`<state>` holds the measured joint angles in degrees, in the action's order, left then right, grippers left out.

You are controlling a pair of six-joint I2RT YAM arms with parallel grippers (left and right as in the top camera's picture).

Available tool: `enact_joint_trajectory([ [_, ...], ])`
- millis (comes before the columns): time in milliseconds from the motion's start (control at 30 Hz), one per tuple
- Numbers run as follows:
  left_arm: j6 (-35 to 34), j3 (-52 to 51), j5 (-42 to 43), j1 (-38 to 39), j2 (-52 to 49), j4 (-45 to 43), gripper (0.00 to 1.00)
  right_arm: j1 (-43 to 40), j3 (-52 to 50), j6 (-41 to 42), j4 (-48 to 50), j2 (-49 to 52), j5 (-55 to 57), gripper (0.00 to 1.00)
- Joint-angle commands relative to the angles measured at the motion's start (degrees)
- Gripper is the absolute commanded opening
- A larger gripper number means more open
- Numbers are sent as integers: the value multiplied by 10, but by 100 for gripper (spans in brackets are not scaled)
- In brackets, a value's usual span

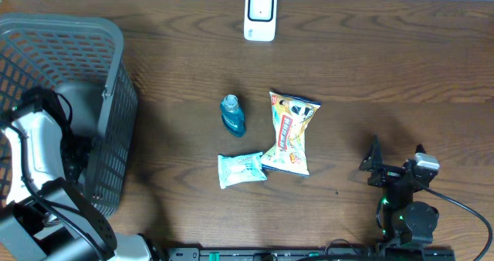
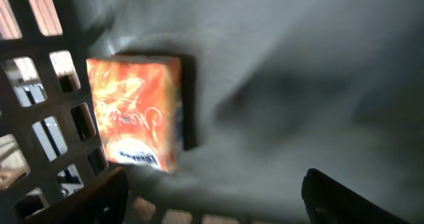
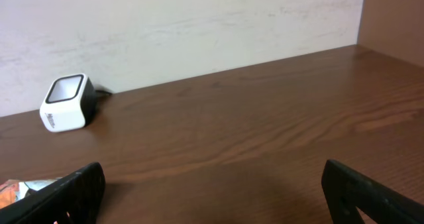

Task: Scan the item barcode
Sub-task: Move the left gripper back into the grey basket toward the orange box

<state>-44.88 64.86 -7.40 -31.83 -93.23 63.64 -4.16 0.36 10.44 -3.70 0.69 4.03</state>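
While your left arm reaches down into the grey plastic lattice basket (image 1: 120,122) at the left end of the dark wooden desk (image 1: 386,68), the left hand (image 2: 215,177) hangs open inside it, its dark fingers (image 2: 99,197) spread wide with nothing between them. Just ahead of them, the orange printed carton (image 2: 136,111) lies on the basket's grey floor, close to the lattice wall and clear of both fingers. Its face is too blurred for you to pick out a barcode. Your right hand (image 1: 397,149) sits near the front right of the desk, jaws fully apart and holding nothing, pointed toward the far wall. The white box-shaped barcode scanner with black sides (image 1: 260,15) stands at the far edge of the desk, near its centre, well apart from both hands. Three loose goods lie mid-desk between the scanner and the front edge. A small blue plastic bottle (image 1: 232,114) lies to the left, and a crinkled yellow snack bag (image 1: 289,132) sits near it on the right. A small white-and-teal packet (image 1: 241,169) rests against the bag's lower left corner.
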Motion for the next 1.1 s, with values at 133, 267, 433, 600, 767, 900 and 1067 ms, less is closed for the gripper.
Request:
enact_joint_trajectory([
  [133,-3,-78,-1,-56,0,-73,84,1,0,-4,-2,-3,-1,99],
  [267,17,-104,-1,-67,0,-113,84,1,0,-4,-2,-3,-1,99],
  [433,27,-145,-10,-67,0,-155,46,1,0,-4,-2,-3,-1,99],
  [600,11,-156,-11,-67,3,-151,7,1,0,-4,-2,-3,-1,99],
  [767,16,-128,-3,-67,41,-138,7,1,0,-4,-2,-3,-1,99],
  [900,29,-72,31,-67,100,-110,7,1,0,-4,-2,-3,-1,99],
  [1067,55,17,132,-67,198,-97,7,1,0,-4,-2,-3,-1,99],
])
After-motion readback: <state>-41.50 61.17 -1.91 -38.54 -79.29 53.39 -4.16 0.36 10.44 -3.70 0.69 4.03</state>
